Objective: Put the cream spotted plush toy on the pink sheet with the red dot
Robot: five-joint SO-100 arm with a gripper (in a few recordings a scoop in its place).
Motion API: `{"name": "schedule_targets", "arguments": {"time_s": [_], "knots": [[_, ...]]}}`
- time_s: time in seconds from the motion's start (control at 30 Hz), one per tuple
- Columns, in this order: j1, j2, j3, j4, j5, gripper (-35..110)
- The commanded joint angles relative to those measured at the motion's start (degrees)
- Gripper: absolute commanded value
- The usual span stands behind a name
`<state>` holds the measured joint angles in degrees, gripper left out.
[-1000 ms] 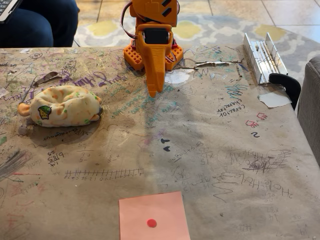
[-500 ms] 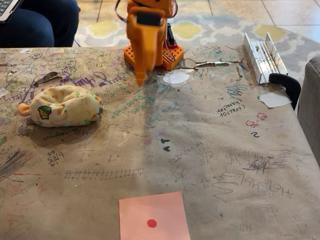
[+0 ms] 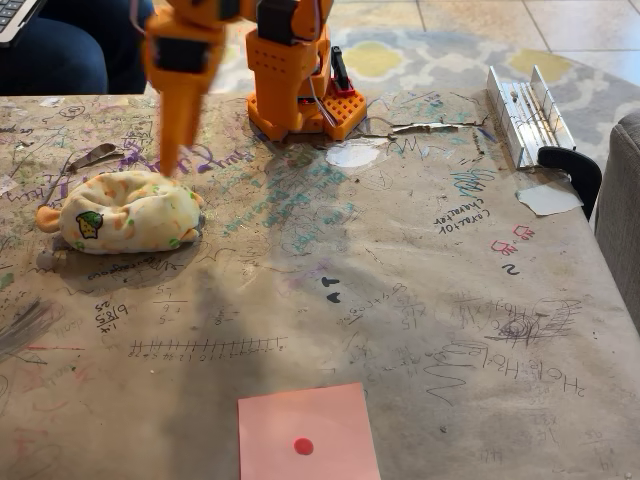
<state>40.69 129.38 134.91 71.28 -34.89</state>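
Gripper hangs over plush, upper left; fingers look together, probably not gripping. Sheet at bottom centre is bare: pick and place both remain.

Soft, even daylight fills the fixed view, bright without harsh glare. The table reads clearly, its scribbles sharp from the near edge to the arm's base. A broad, diffuse shadow runs from that base toward the camera, darkening the paper in front of it. The cream spotted plush toy casts a faint soft shadow on its near side. The gripper looks slightly smeared by motion. The metal bracket right of the base shows mild shine
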Motion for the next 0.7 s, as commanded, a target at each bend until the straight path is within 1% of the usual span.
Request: {"name": "schedule_targets", "arguments": {"time_s": [0.0,0.17,0.3,0.4,0.47,0.57,0.67], "knots": [[5.36,-1.32,-1.76,-4.83,-3.43,46],[9.32,-19.86,-13.71,-4.13,-6.86,44],[10.28,-26.72,-15.56,-4.66,-11.51,44],[8.35,-32.17,-18.46,-1.85,-12.48,44],[7.38,-33.84,-19.34,-1.32,-12.66,45],[5.89,-32.78,-17.75,-3.52,-13.01,45],[4.39,-33.49,-18.02,-2.55,-13.45,45]]}}
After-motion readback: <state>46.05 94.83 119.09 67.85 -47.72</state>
